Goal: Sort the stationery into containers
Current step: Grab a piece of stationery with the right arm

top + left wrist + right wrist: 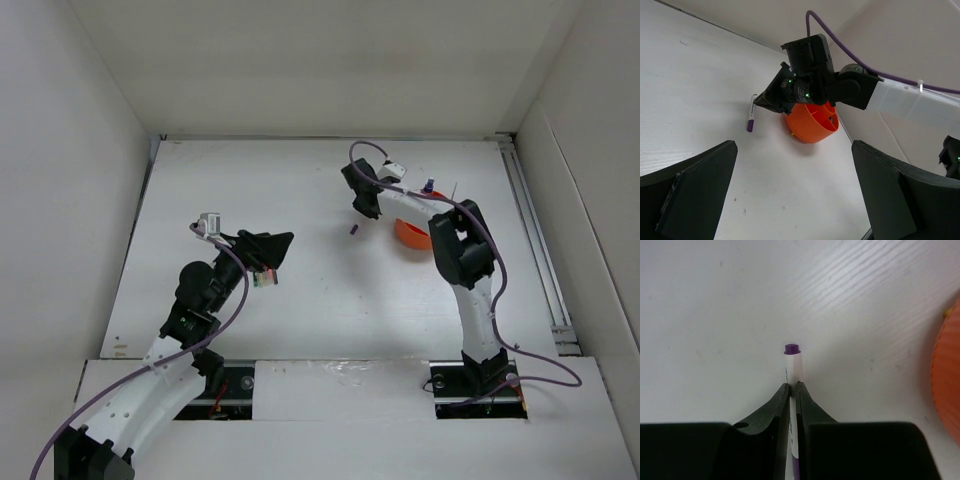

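Purple-capped marker point(793, 365) is pinched in my right hand point(791, 385), fingers closed tight on its white barrel with the purple end poking out past the tips, just beside the orange tub point(812, 127) on the worktop point(250, 190). Honestly can't tell from any angle whether the marker is resting on the worktop or sitting just off it. My left hand point(795, 190) is spread wide with nothing in it, well apart from all that, over on the left side.
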